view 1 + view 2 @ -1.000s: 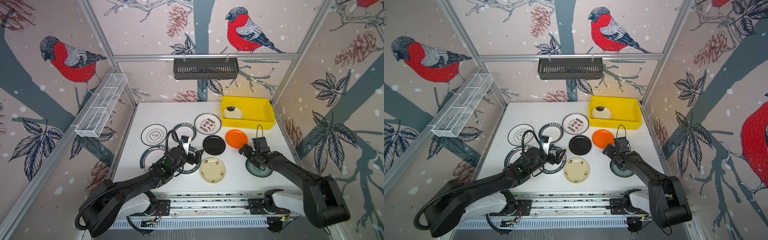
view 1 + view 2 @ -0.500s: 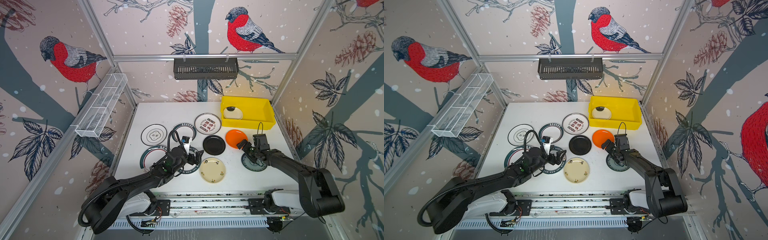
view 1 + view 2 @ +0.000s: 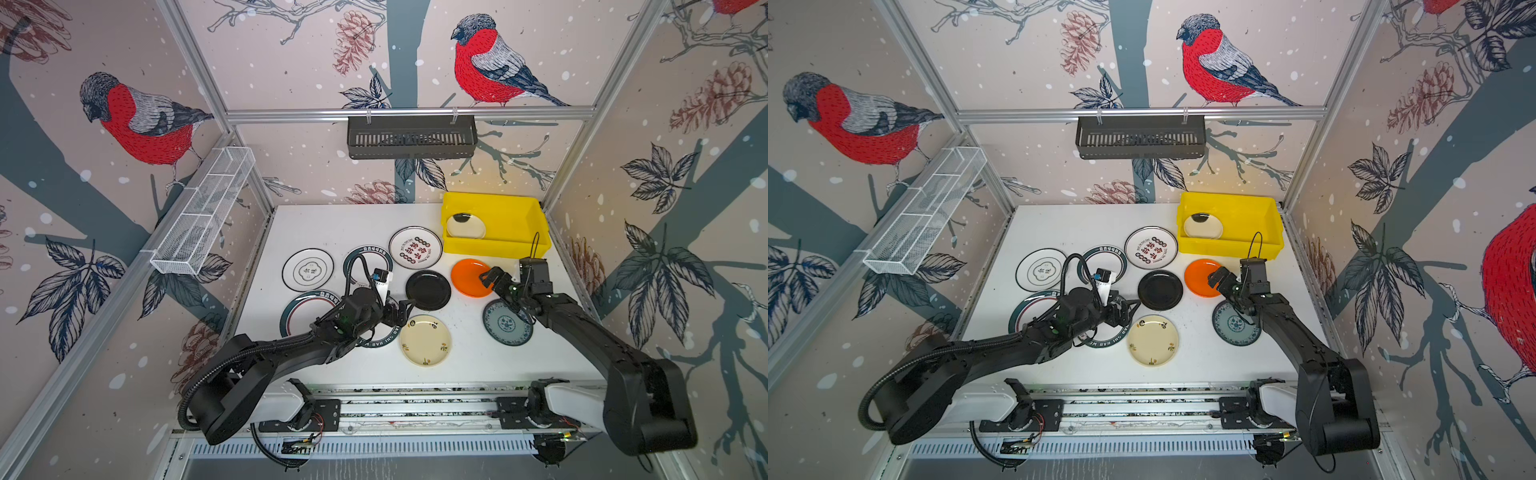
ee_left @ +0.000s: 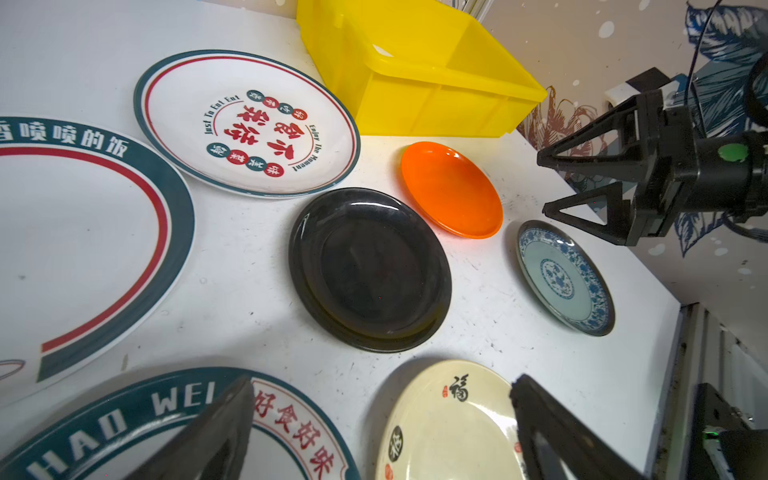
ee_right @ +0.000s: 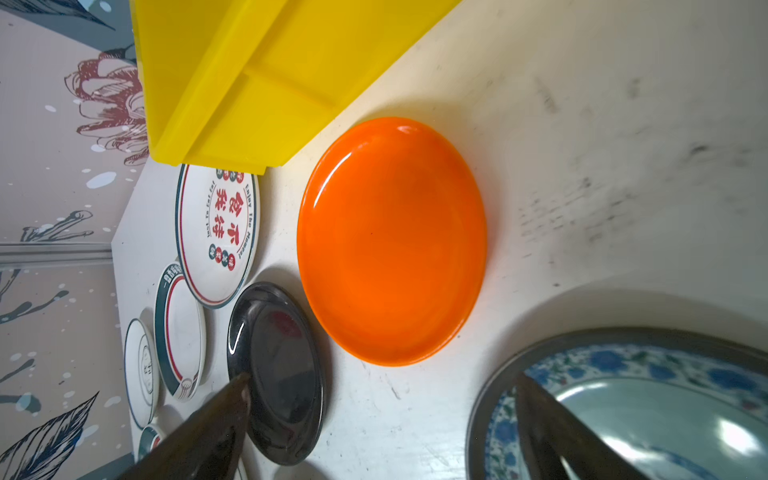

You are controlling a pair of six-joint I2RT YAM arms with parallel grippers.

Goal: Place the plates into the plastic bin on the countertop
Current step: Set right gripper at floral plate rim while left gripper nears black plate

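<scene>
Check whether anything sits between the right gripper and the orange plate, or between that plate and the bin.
Nothing visible. The right gripper, jaws open, hovers close to the orange plate; only bare countertop lies between plate and bin, whose front wall it must clear.

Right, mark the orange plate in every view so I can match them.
In a top view: orange plate, right of centre, just below the yellow bin.
In a top view: orange plate, same spot, right of the black plate.
Left wrist: orange plate, between yellow bin and blue-patterned plate.
Right wrist: orange plate, mid-picture, beside the yellow bin.
Shared landmark: the yellow bin.
</scene>
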